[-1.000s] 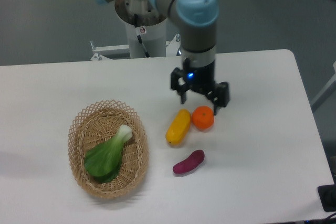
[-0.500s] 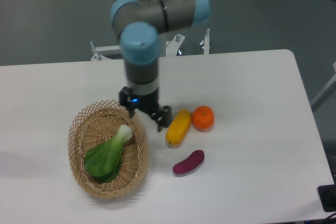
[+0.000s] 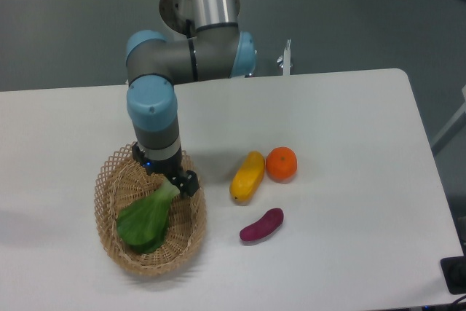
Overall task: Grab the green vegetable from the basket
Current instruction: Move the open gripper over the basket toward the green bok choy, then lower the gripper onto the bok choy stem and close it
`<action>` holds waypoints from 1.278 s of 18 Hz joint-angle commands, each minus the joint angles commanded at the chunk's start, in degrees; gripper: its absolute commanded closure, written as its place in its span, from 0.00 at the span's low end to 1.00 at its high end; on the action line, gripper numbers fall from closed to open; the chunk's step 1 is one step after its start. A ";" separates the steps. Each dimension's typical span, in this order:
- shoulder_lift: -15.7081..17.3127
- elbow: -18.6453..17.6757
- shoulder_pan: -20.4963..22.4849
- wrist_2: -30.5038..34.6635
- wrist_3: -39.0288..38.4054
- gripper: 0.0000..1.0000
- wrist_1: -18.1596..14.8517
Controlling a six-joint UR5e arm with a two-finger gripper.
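Swinging left from above the orange and yellow produce, the black two-finger gripper (image 3: 166, 175) is now hanging over the pale stem end of the leafy green vegetable (image 3: 148, 218). Its fingers are looking spread, clasping nothing. Nothing is lifted yet: the vegetable is lying flat inside the oval tan wicker basket (image 3: 191, 232), broad bright leaves pointing lower left. Descent, closing and lifting are remaining.
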 joint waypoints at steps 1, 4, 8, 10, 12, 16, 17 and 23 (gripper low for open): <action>-0.09 0.00 -0.09 0.00 0.09 0.00 0.00; -0.70 -0.09 -0.09 0.00 0.18 0.00 0.00; -1.58 -0.17 -0.35 0.35 0.09 0.00 -0.09; -1.41 -0.09 -0.35 1.14 0.09 0.20 0.35; -1.24 -0.09 -0.35 1.23 0.26 0.41 0.35; -0.97 0.00 -0.35 1.49 0.18 0.68 0.44; -0.88 0.00 -0.35 1.58 0.26 0.68 0.61; -0.27 0.62 -0.26 1.49 0.44 0.70 1.14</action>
